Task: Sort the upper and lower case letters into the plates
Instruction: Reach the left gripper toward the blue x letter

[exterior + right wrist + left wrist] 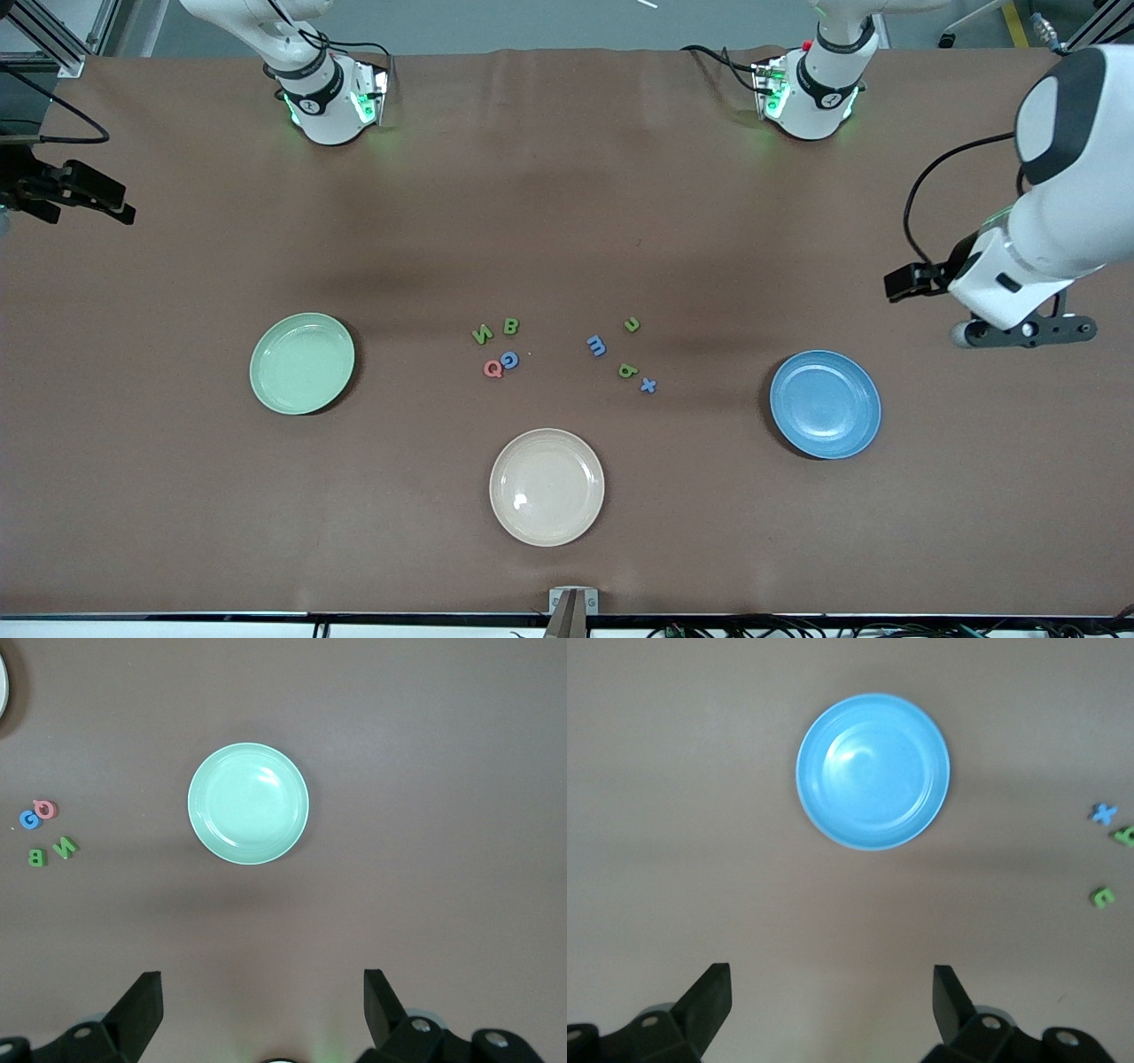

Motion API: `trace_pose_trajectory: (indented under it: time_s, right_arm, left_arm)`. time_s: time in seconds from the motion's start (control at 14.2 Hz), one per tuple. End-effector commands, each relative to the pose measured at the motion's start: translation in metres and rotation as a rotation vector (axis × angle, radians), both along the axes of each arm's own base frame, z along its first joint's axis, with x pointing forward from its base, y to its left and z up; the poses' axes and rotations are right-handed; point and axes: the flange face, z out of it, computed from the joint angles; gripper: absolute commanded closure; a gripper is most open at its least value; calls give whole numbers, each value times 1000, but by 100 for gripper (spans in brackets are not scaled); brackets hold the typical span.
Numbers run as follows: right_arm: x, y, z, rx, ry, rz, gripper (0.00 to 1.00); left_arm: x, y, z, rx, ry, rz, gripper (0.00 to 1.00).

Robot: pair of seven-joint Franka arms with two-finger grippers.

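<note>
Left gripper (831, 1005) raised at the left arm's end of the table, fingers spread wide, empty, right gripper (262, 1008) raised at the right arm's end, likewise spread, empty

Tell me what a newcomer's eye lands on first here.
Three plates ring a scatter of small letters mid-table: a mint green plate toward the right arm's end, a blue plate toward the left arm's end, and a cream plate nearest the front camera. None holds a letter yet.
</note>
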Motion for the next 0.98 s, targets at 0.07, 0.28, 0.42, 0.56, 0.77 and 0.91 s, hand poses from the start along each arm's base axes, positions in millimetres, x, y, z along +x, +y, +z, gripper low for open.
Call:
trace_pose_trajectory:
  time_s: [0.07, 0.28, 0.42, 0.56, 0.77, 0.91]
  right_arm:
    - [-11, -2, 3, 2, -9, 7, 0]
    - [-8, 2, 16, -1, -26, 13, 0]
    - [-5, 1, 23, -1, -37, 10, 0]
    - [-1, 4, 18, -3, -29, 7, 0]
    - [30, 7, -26, -5, 40, 21, 0]
    - [62, 6, -75, -14, 70, 22, 0]
  left_arm:
    - [2, -41, -43, -31, -44, 84, 3]
    - [3, -109, -91, -34, -37, 161, 3]
    - [1, -160, -128, -30, -50, 291, 8]
    - [4, -199, -160, -42, -61, 404, 12]
    - [0, -236, -202, -61, -82, 557, 14]
    - [1, -254, -221, -89, -112, 690, 14]
